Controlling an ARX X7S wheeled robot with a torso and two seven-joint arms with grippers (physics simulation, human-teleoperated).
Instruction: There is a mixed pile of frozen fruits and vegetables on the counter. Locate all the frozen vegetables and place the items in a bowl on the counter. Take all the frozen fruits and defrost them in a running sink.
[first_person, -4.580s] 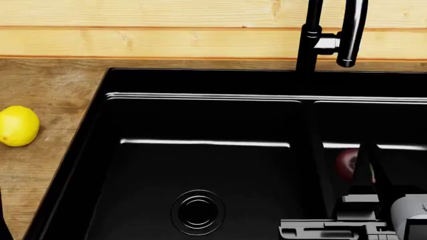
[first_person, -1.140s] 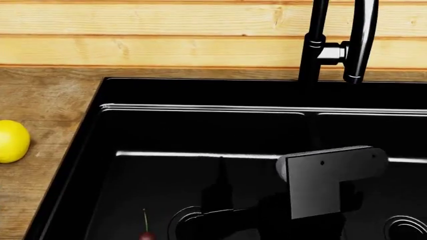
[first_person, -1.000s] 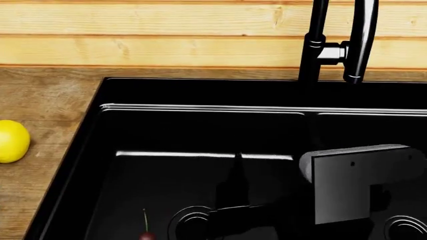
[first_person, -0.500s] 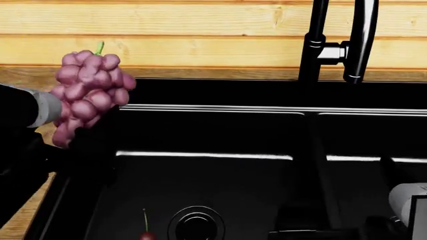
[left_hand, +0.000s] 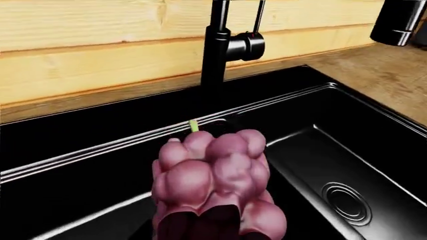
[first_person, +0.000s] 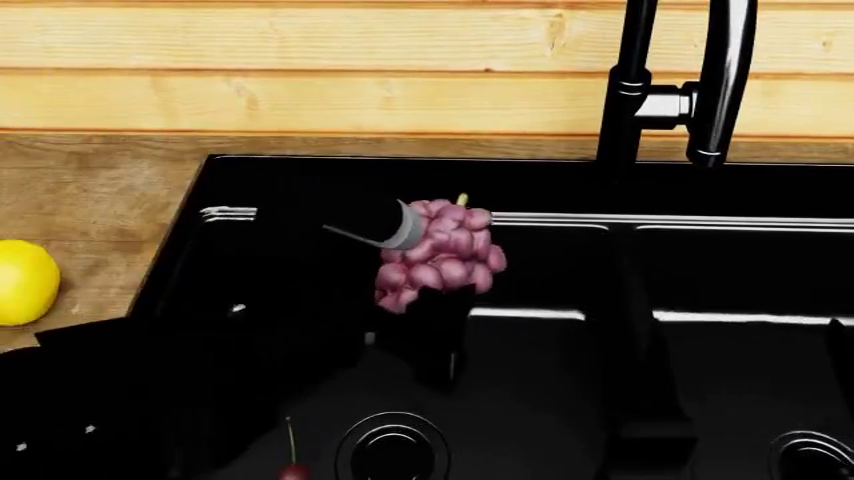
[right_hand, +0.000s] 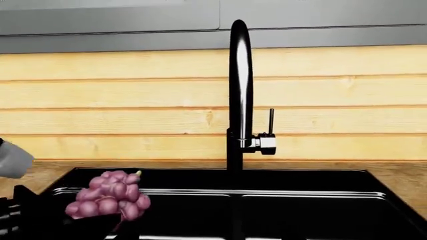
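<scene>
The grape bunch (first_person: 438, 256) hangs over the sink's (first_person: 267, 180) left basin, clenched in the left gripper (left_hand: 200, 222); a cherry (first_person: 291, 471) already lies inside; the lemon (first_person: 24, 282) waits on the counter (first_person: 94, 200); right gripper partly seen.

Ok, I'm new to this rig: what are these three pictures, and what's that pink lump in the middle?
These are simulator renders from a wheeled robot with two arms. One camera sits on its head, looking down; one sits near each hand. The pink lump is a grape bunch, gripped by the left hand and hanging over the left basin of the black sink. The left wrist view shows the grapes close up; the right wrist view shows them from the side, with the faucet behind. A cherry lies in the basin beside the drain. A lemon sits on the wooden counter. The right hand is partly visible.
</scene>
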